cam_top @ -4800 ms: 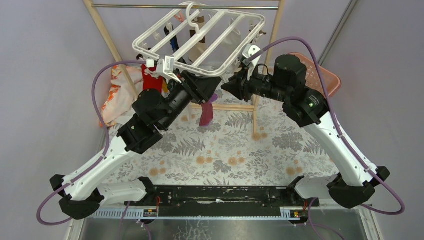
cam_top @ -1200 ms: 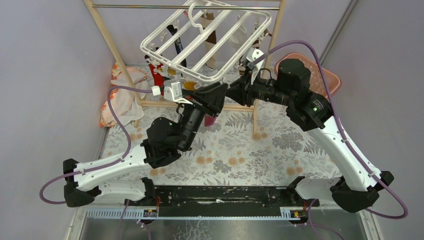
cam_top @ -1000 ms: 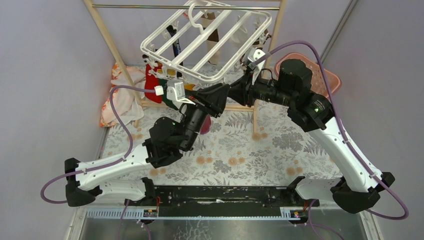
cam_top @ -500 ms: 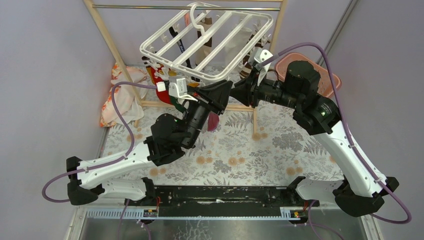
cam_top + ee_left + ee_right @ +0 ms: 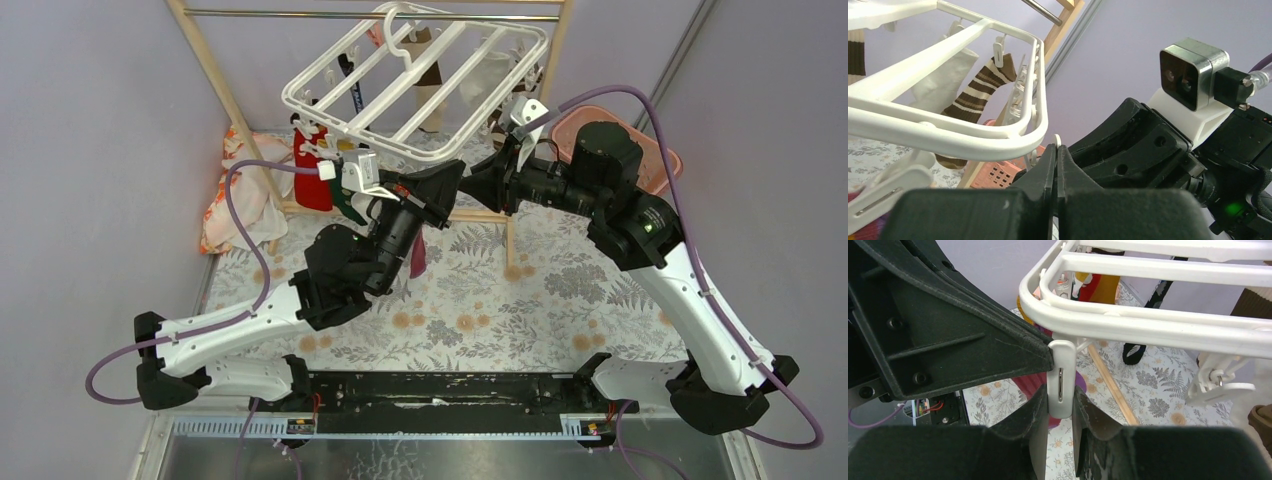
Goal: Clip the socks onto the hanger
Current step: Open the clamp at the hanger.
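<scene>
Socks hang from the hanger, the big white frame just above both hands; a brown-striped one and a white sock dangle from clips on the far side of the left hand. The hanger hangs by its hook from the metal rod, so it is free to swing, and I think that is why two hands work here at once. The right hand is closed on one small white clip that hangs from the rim nearest to it. It squeezes the clip from both sides, most likely to hold it steady and press its mouth open. The left hand reaches in from the other side, and its tip is right up against the top of that same clip. Its two fingers are nearly shut, with a thin white edge of the clip showing between them. A dark pink sock hangs straight down just under the left hand, above the flowery desk. I cannot tell what holds the sock's top, because the hands hide that spot. I think the sock hangs behind the hands, away from this clip. If the clip does bite a sock, the right hand can let go. A spare clip just beside the right hand on the same rim looks bare.
</scene>
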Motion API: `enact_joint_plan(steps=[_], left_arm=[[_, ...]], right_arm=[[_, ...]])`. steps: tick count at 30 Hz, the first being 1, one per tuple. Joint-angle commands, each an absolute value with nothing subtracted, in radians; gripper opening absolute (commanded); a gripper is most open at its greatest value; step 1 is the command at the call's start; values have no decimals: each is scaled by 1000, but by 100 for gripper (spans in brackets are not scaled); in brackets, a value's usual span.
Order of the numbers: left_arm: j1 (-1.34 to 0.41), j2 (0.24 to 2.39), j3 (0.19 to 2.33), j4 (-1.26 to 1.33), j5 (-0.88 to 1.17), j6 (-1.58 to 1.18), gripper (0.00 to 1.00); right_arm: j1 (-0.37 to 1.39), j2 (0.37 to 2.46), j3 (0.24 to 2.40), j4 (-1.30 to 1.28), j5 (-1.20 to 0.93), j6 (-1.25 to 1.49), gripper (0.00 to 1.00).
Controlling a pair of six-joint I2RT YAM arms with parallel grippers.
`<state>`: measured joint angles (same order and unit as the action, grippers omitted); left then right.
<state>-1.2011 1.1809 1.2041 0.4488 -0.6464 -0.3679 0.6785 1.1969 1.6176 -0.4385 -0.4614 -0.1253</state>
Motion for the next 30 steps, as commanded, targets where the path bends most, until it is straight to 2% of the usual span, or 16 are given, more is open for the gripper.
enact_joint_plan(steps=[1,11,14,16,18,30], left_arm=[[-1206,1197,1235,439,-600,-389,0],[-1206,1158,1202,429,-574,-406,1],[-1206,1133,1188,409,-563,-436,30],[-1206,1117,1175,408,-555,-448,41],[-1206,1109,1171,402,-551,-457,45],[-1206,1127,1176,387,-529,-486,49]], right_arm=[[690,1175,1612,-432,-525,-125,0],[691,1172,1602,-430,-514,-123,0],[690,1169,1599,-427,-514,-122,0],[690,1169,1596,-425,-522,-119,0],[690,1168,1590,-426,-531,-118,0],[692,1129,1531,-436,-498,-123,0]])
